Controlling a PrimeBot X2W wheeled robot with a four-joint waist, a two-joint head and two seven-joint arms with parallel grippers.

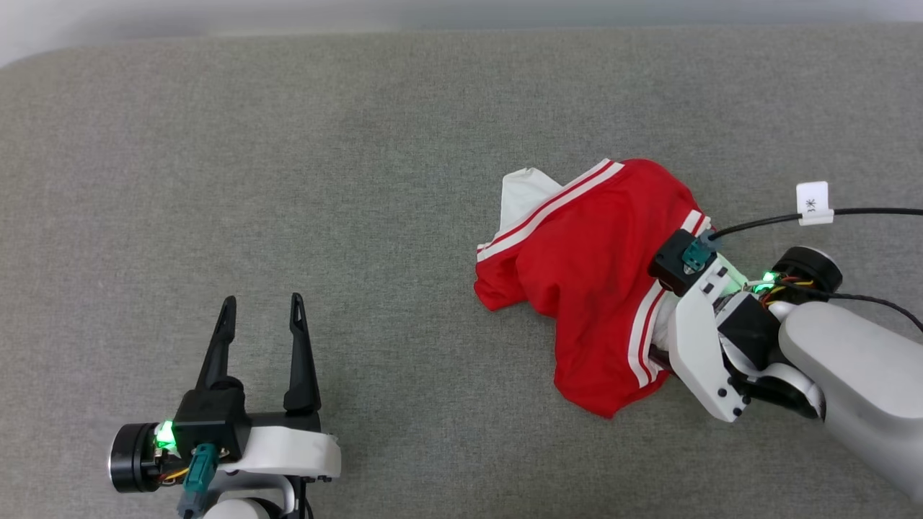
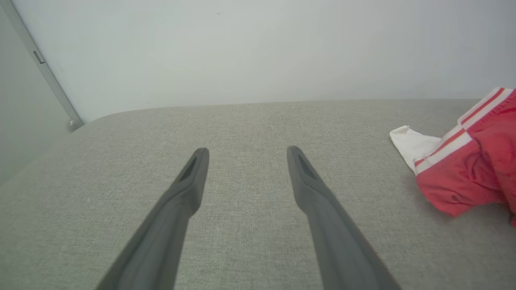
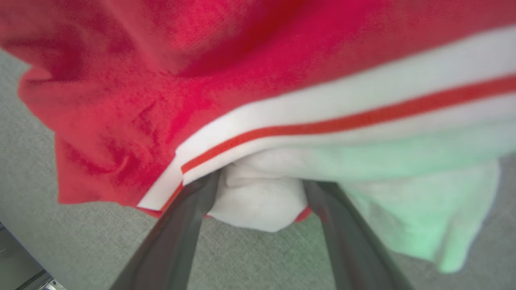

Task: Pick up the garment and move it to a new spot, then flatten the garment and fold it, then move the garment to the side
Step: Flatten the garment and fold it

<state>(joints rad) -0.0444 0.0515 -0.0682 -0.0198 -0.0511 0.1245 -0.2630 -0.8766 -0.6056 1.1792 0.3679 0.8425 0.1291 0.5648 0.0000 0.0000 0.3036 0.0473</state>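
A: Garment [image 1: 584,274] first; where does it lie?
B: Crumpled in a heap on the grey cloth surface [image 1: 360,180], right of the middle in the head view; the red body is uppermost, a white sleeve [image 1: 523,191] pokes out at its far left corner, and striped trim runs across the top and down the near side.
A: And the right gripper [image 3: 260,193]?
B: At the heap's near right side, reaching in under the striped hem; its two dark fingers [image 3: 189,225] stand wide apart with a bunch of white cloth between them; the tips are hidden, so I cannot tell whether they press on it.
A: And the left gripper [image 1: 262,298]?
B: Well apart from the garment, at the lower left; fingers spread wide over bare surface; from its wrist the white sleeve shows at the right edge.
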